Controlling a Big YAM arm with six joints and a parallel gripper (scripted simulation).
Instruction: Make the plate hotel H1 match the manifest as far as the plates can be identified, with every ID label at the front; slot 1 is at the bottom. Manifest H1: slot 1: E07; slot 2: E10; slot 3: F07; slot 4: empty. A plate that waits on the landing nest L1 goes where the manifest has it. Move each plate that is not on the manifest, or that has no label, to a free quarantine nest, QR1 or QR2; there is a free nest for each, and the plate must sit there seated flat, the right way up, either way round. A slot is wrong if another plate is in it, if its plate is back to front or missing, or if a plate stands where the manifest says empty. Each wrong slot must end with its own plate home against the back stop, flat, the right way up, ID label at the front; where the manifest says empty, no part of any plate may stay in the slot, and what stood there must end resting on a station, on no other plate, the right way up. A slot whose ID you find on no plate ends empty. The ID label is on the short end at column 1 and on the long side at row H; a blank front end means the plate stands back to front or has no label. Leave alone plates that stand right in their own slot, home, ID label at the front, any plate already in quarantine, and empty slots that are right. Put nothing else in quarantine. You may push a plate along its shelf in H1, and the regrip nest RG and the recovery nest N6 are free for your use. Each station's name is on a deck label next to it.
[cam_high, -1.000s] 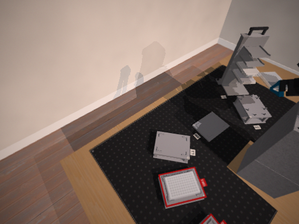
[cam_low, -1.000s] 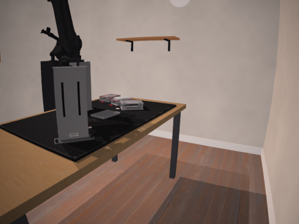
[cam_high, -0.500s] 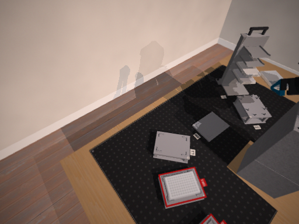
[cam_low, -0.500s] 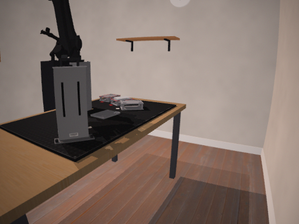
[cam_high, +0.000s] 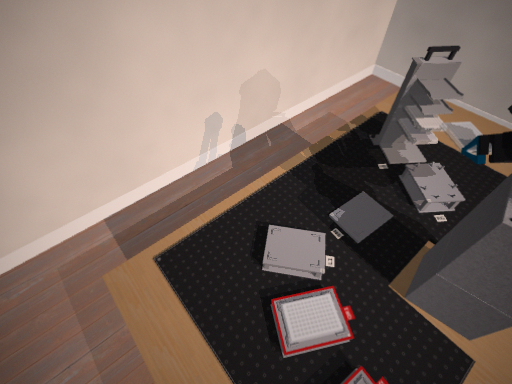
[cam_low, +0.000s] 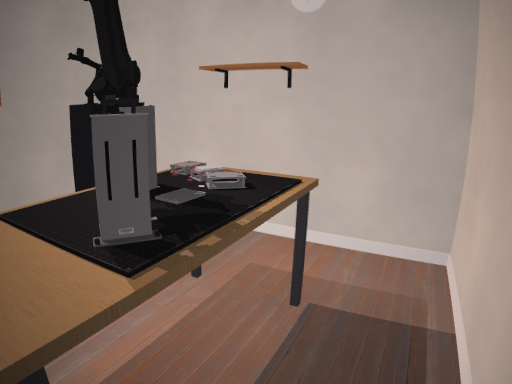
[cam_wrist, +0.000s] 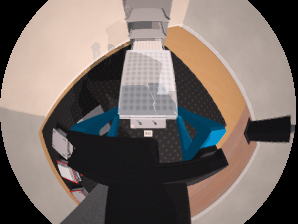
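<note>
In the wrist view my gripper (cam_wrist: 147, 110) has its blue fingers on the two long sides of a white well plate (cam_wrist: 145, 86) and holds it level. A small white label is on the mat just beyond the plate's near short end; I cannot read it. The plate's far end points at the plate hotel H1 (cam_wrist: 147, 12), which stands just ahead. In the top view the held plate (cam_high: 462, 132) hangs above the deck, to the right of the hotel (cam_high: 420, 105), with a blue finger (cam_high: 472, 149) beside it. A pale plate (cam_high: 429, 122) appears to sit on a middle shelf.
The empty pinned nest (cam_high: 432, 187) stands in front of the hotel. A flat grey pad (cam_high: 361, 216) and a grey nest (cam_high: 294, 251) lie further along the mat. A red-framed nest (cam_high: 311, 320) holds a white plate; another red nest (cam_high: 360, 374) is at the bottom edge. A grey pedestal (cam_high: 470, 270) stands at the right.
</note>
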